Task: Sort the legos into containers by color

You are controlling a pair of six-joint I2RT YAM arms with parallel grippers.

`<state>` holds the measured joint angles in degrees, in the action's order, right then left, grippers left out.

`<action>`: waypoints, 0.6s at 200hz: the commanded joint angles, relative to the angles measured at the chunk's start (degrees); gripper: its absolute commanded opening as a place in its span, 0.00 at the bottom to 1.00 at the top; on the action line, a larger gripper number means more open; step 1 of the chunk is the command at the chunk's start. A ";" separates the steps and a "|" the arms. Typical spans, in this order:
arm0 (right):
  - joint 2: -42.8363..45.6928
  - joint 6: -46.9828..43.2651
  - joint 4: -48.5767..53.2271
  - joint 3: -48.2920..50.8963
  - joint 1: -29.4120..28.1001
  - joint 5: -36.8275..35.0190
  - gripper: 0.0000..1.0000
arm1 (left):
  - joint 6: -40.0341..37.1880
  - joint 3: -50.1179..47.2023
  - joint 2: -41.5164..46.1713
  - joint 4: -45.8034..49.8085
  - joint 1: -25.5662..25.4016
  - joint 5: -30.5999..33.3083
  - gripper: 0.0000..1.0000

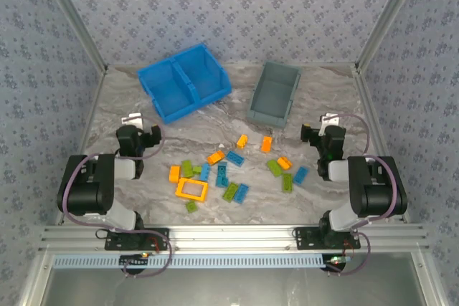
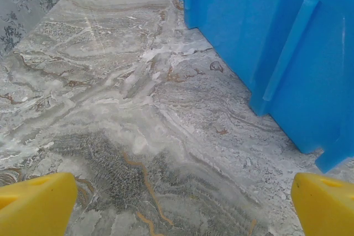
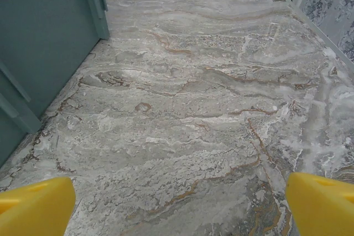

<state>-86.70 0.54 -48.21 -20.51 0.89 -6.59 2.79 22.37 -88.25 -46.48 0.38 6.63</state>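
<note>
My left fingers [image 2: 38, 200] and right fingers [image 3: 33, 205] sit spread and empty either side of the loose legos [image 1: 222, 170]. The blue bin [image 1: 185, 80] and grey bin [image 1: 274, 92] stand open behind, ready for sorting.

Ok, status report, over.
Open and empty: left gripper, right gripper. All legos loose mid-table; blue bin, grey bin empty. Nothing blocking.

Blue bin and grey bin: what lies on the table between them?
In the top view, the table between the blue bin and the grey bin is bare.
</note>
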 commanded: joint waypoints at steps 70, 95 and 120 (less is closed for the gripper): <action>-0.52 -0.71 0.66 -1.20 0.34 0.31 1.00 | -0.68 1.18 0.44 -0.28 0.05 -1.09 0.99; -0.50 -0.71 0.66 -1.20 0.34 0.34 1.00 | -0.66 1.14 0.44 -0.28 0.05 -1.09 0.99; -0.26 -0.71 0.39 -0.88 0.32 0.32 1.00 | -0.84 1.14 1.83 0.51 -0.10 -1.00 0.99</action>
<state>-86.70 0.56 -48.21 -20.51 0.89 -6.59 2.79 22.35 -88.25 -46.48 0.38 6.63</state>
